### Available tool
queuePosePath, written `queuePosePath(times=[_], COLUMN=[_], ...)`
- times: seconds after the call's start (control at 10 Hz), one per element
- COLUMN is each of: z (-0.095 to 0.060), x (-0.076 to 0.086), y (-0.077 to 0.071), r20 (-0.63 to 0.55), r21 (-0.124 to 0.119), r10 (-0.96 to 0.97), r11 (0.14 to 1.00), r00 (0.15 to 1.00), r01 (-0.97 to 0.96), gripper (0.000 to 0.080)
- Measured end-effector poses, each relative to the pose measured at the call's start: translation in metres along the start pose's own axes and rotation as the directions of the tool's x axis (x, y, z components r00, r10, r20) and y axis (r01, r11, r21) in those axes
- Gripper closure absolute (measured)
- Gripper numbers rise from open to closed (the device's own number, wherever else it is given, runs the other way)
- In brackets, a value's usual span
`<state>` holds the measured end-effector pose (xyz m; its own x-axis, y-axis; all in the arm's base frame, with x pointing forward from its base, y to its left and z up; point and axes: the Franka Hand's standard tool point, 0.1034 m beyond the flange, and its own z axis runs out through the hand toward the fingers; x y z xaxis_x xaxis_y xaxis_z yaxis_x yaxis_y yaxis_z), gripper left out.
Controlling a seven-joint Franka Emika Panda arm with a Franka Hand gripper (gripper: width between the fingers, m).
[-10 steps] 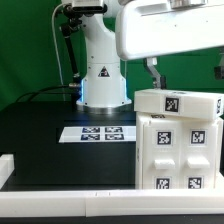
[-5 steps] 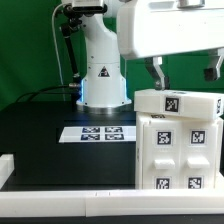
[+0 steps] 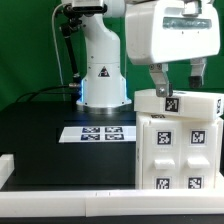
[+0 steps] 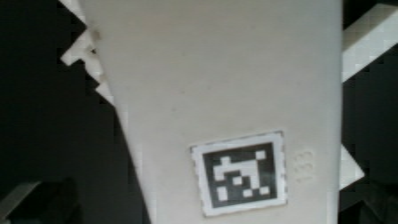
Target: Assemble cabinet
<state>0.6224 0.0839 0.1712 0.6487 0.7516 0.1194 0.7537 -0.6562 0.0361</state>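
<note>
The cabinet [image 3: 178, 145] is a tall white boxy body with square black-and-white tags, standing at the exterior view's right. A white top block [image 3: 190, 104] with several tags lies across it. My gripper [image 3: 179, 82] hangs just above this block, its two fingers spread wide with nothing between them. One fingertip [image 3: 163, 92] reaches down to the block's upper edge. The wrist view is filled by the white top block's upper face with one tag [image 4: 240, 172]; my fingers do not show clearly there.
The marker board [image 3: 100, 132] lies flat on the black table in front of the arm's white base [image 3: 102, 75]. A white raised border [image 3: 60, 182] runs along the table's front and the exterior view's left side.
My gripper has moved toward the exterior view's left and come lower, down to the cabinet's top block. The cabinet has not moved.
</note>
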Motion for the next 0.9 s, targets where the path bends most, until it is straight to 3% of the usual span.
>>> queuePosePath(times=[0.6, 0.8, 0.9], z=[0.013, 0.013, 0.013], x=[-0.012, -0.012, -0.013], y=[-0.005, -0.005, -0.005], r20=[0.016, 0.016, 0.016], r21=[0.010, 0.009, 0.009], r10=[0.036, 0.044, 0.058], r11=[0.999, 0.999, 0.998], r00=[0.999, 0.999, 0.998], r01=[-0.037, -0.044, -0.058], gripper=[0.0002, 0.0245, 0.0245])
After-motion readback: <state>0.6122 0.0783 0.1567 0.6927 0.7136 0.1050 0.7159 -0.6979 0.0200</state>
